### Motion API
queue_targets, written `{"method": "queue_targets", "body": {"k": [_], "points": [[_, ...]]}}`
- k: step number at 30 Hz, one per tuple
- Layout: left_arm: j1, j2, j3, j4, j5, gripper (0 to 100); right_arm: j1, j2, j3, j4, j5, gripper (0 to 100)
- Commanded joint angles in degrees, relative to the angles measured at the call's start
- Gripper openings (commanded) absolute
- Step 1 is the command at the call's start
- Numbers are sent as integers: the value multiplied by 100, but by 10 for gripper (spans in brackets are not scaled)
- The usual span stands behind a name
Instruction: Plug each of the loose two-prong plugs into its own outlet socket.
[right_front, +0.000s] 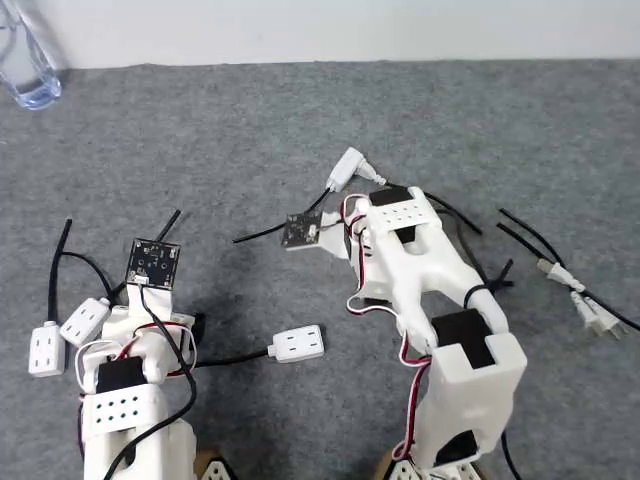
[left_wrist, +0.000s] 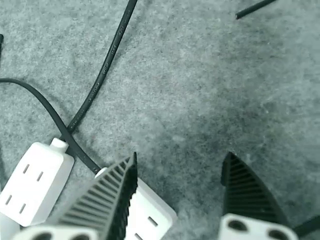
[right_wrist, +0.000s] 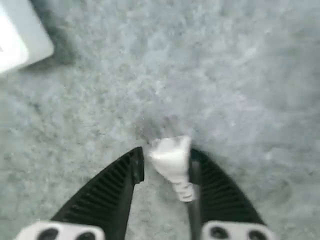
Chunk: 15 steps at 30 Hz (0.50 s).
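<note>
At the right arm's far end, a white plug (right_wrist: 172, 161) lies between the right gripper's fingers, not gripped. The jaws are part open and opening around its body, with the grey tabletop (right_wrist: 240, 75) close beneath. Contact with the surface cannot be told.

The left gripper (left_wrist: 181, 158) is held low near the left arm's base, jaws spread wide and empty. Two white outlet sockets (left_wrist: 32, 182) are seen just beside one of its fingers, the nearer socket partly hidden behind that finger. Black cords (left_wrist: 107, 65) are laid across the tabletop around them. In the high view these two sockets are seen side by side at the left edge, beside the left arm.

A third outlet socket (right_front: 298, 343) is seen between the two arms on its own black cord, well apart from the plug between the right gripper's fingers. Two more loose plugs (right_front: 557, 272) are seen near each other to the right of the right arm, on black cords, unplugged.
</note>
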<state>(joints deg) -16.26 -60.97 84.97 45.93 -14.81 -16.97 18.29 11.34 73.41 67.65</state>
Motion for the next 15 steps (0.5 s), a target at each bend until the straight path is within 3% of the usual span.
{"method": "queue_targets", "body": {"k": [1,9,15], "points": [[18,-88,-57,-149,114,254,-57,-215,-264,418,316,233],[18,-88,-66,-158,167,254,92,-664,-457,743,484,236],[18,-88,-66,-158,167,254,505,-664,281,-286,1389,236]]}}
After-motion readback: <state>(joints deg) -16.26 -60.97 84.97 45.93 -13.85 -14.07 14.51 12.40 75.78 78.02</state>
